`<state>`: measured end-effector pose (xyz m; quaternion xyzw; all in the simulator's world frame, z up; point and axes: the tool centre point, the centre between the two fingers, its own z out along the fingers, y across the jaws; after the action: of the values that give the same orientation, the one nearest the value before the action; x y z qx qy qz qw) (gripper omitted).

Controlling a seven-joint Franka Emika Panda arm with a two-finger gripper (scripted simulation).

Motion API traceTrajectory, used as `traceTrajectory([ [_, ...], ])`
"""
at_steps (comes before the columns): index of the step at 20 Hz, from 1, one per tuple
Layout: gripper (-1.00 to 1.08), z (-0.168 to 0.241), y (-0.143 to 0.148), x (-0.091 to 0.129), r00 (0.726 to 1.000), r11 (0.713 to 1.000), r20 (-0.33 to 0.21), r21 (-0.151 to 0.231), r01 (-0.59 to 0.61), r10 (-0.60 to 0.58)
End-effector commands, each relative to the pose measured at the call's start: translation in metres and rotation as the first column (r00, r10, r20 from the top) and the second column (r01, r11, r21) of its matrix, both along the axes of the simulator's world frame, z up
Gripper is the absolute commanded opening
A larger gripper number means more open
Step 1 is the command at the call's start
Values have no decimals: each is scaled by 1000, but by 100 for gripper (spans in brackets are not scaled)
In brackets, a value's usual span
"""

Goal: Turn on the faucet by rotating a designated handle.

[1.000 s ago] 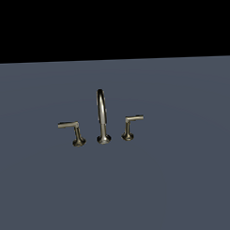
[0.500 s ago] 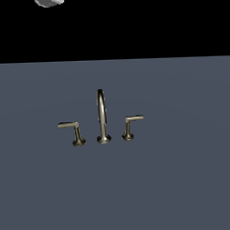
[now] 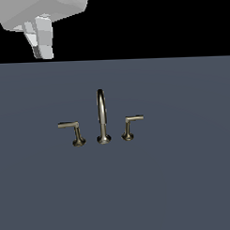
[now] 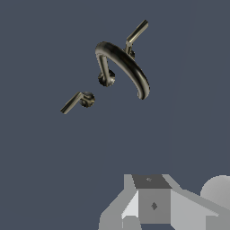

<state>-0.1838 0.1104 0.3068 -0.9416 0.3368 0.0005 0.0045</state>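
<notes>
Gripper [image 3: 43, 46] high at exterior view's upper left, well apart from faucet [image 3: 102, 118] mid-surface; finger spread impossible to tell (only partly shown). Handle [image 3: 70, 129] on exterior view's left of spout, bar roughly level, below gripper.

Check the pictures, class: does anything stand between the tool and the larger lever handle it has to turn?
Nothing visible does. The tool hangs high at the exterior view's upper left, and only bare grey surface lies between it and the handle. The spout stands beside the handle, not before it.
</notes>
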Motion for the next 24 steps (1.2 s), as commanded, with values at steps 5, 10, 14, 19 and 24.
traceTrajectory([
  [5,-100,-35,22,24,993,993,-1,4,121,-121],
  [10,-100,-60,35,42,979,979,-2,5,204,-204],
  [14,-100,-77,43,56,965,965,-3,6,264,-264],
  [19,-100,-98,51,74,943,943,-3,7,332,-332],
  [24,-100,-118,57,90,919,919,-4,6,395,-395],
])
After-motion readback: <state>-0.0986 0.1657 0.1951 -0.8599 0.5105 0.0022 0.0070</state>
